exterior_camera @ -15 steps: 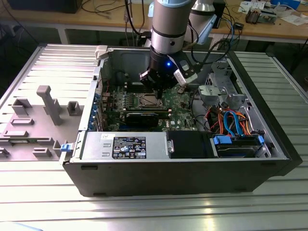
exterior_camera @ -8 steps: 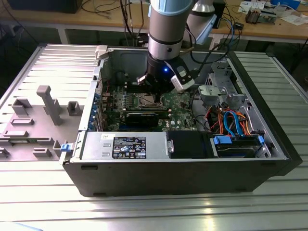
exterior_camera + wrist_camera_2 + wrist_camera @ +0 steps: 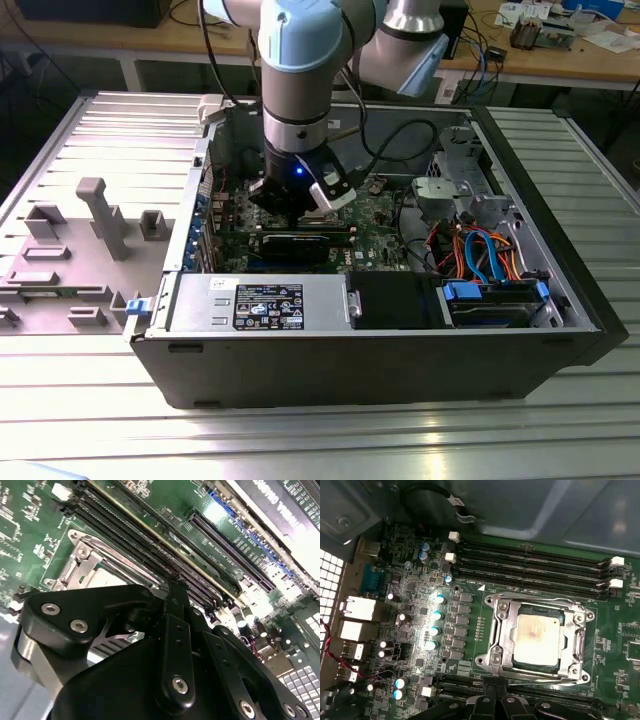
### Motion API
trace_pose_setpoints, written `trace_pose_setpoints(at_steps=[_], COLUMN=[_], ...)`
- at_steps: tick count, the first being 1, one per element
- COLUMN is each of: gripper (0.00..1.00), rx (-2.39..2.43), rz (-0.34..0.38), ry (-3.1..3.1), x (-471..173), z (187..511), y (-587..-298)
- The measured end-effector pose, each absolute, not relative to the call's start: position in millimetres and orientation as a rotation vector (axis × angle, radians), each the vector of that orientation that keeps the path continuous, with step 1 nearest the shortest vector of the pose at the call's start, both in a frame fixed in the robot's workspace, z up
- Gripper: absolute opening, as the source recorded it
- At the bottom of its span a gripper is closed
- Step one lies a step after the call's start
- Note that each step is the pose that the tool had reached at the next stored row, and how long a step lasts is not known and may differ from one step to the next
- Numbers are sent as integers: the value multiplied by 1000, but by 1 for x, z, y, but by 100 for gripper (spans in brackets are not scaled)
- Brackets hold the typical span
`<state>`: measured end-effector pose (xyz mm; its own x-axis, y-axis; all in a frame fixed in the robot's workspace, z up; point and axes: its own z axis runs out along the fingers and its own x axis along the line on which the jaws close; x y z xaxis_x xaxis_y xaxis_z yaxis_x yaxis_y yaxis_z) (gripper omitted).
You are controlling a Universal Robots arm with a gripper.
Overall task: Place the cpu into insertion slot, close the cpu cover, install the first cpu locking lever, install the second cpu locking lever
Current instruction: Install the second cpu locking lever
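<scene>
The cpu [image 3: 536,639] is sitting flat in the insertion slot [image 3: 510,656], its pale metal top showing through the square window of the cpu cover [image 3: 501,628], which is lying closed over it. The cover's silver frame is resting on all four sides of the chip, ringed by green motherboard [image 3: 410,587]. Long black memory slots [image 3: 530,560] are running just beside the socket in both wrist views.

In the second wrist view the pincer [image 3: 172,587] is hanging close above the board near the socket corner [image 3: 82,562], its black fingers [image 3: 176,630] appearing drawn narrow together, though the linkage is hiding the tips, so what they are touching is hard to tell.

In the exterior view the arm [image 3: 300,90] is reaching down into the open computer case [image 3: 400,340], which is lying on a ribbed metal bench [image 3: 90,400]. A grey fixture plate [image 3: 70,260] is sitting at the exterior view's left.
</scene>
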<state>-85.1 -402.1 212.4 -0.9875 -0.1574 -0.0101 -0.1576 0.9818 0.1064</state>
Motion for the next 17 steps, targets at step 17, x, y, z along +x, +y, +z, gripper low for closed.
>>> trace_pose_setpoints(at_steps=[17], gripper=[11], rx=[-256], rz=[246], ry=[3116], x=[-95], z=[200], y=[-397])
